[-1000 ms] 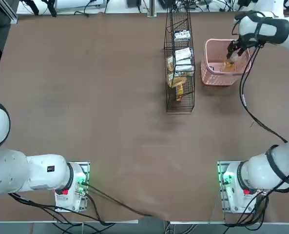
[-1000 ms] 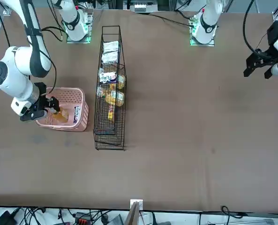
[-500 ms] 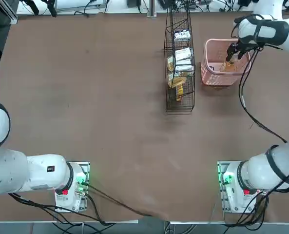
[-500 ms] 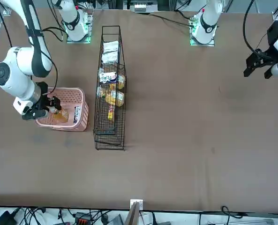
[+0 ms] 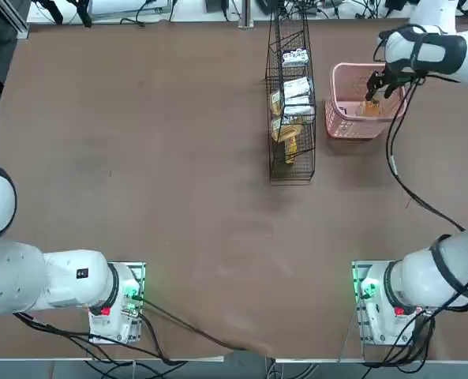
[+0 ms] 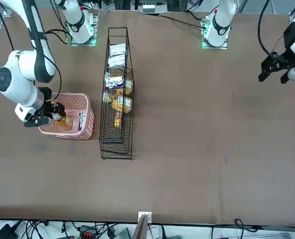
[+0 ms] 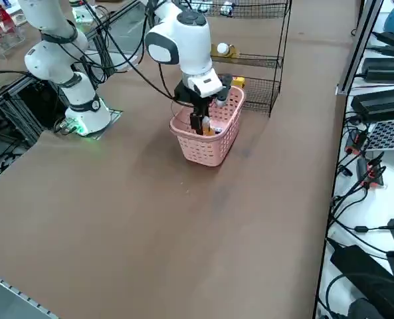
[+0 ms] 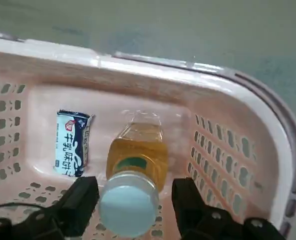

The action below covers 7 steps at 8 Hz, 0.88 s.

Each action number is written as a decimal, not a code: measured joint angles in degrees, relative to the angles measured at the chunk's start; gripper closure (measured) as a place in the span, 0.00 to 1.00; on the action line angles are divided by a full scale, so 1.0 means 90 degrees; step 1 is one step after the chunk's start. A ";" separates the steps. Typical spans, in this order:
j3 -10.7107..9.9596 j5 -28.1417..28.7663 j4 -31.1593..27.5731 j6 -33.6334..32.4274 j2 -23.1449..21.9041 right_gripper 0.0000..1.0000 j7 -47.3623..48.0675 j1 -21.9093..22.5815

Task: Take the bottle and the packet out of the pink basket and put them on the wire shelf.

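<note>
The pink basket (image 5: 340, 126) (image 6: 85, 127) (image 7: 203, 149) (image 8: 187, 70) stands just right of the wire shelf (image 5: 290, 95) (image 6: 118, 89) (image 7: 250, 60). Inside it the bottle (image 8: 138, 160) (image 5: 369, 106) (image 6: 62, 122) of amber liquid stands upright, white cap up. The packet (image 8: 72, 142) (image 6: 81, 121), white with dark print, lies flat on the basket floor beside the bottle. My right gripper (image 8: 133, 202) (image 5: 374, 85) (image 6: 55, 113) (image 7: 206, 109) reaches down into the basket, open, with one finger on each side of the cap and a small gap still showing.
The wire shelf's tiers hold white packets and yellow-orange packets (image 5: 285, 130). Brown tabletop (image 5: 178, 174) spreads wide to the left of the shelf. Cables and equipment (image 7: 383, 106) lie beyond the table's far edge.
The right arm's wrist has shifted slightly over the basket, settling the fingers around the bottle's cap. Bottle and packet have not moved.
</note>
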 joint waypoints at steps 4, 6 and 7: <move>0.0000 0.0001 0.0000 0.0069 0.0090 0.17 0.0046 0.0000; 0.0000 0.0002 0.0000 0.0069 0.0091 0.20 0.0055 0.0000; 0.0000 0.0002 0.0000 0.0069 0.0091 0.23 0.0060 0.0000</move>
